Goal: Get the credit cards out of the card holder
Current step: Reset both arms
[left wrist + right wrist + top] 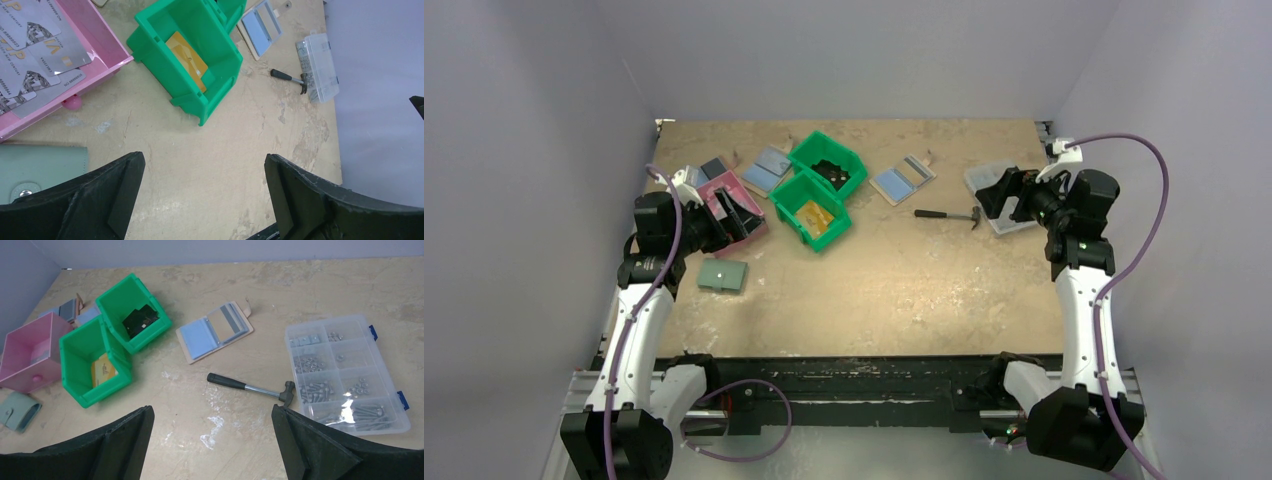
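- First, the card holder (215,332) lies open and flat between the green bins (155,335) and the clear parts box (345,375), nearer the right gripper (212,420).
- Best to pin its light-blue panel with one gripper and slide each card out along its slot.
- Both arms hang raised at the sides of the table (894,280), tilted down; the left gripper (205,170) and the right alike have jaws spread wide, empty.
- Whether credit cards sit in the slots I cannot tell.

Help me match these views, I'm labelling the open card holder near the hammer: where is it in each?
Top external: card holder right of centre, just beyond the hammer.
Left wrist: card holder at the top edge, right of centre; hammer below-right of it.
Right wrist: card holder upper middle, hammer just below it.
Shared landmark: the hammer.
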Controlling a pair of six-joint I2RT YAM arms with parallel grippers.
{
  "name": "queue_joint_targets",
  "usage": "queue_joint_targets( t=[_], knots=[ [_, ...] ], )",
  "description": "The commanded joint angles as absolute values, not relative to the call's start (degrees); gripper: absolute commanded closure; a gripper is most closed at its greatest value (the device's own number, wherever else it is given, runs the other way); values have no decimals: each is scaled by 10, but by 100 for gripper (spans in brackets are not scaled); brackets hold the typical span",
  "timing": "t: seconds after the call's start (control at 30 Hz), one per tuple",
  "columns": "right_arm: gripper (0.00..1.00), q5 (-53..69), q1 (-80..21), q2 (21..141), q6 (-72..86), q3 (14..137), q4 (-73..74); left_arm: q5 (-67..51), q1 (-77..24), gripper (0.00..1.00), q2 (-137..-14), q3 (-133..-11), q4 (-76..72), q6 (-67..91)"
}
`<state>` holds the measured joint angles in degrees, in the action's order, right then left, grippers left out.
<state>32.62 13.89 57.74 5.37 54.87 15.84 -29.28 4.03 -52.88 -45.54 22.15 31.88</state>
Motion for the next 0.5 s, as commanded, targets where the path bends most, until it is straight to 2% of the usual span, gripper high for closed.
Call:
queue_joint_targets(
  t=[0.0,0.47],
  knots=[
    [1,337,140,577,62,550,140,-290,39,2,-524,-468,217,307],
    [1,341,140,578,69,547,137,-305,39,2,-529,-456,195,322]
  ],
)
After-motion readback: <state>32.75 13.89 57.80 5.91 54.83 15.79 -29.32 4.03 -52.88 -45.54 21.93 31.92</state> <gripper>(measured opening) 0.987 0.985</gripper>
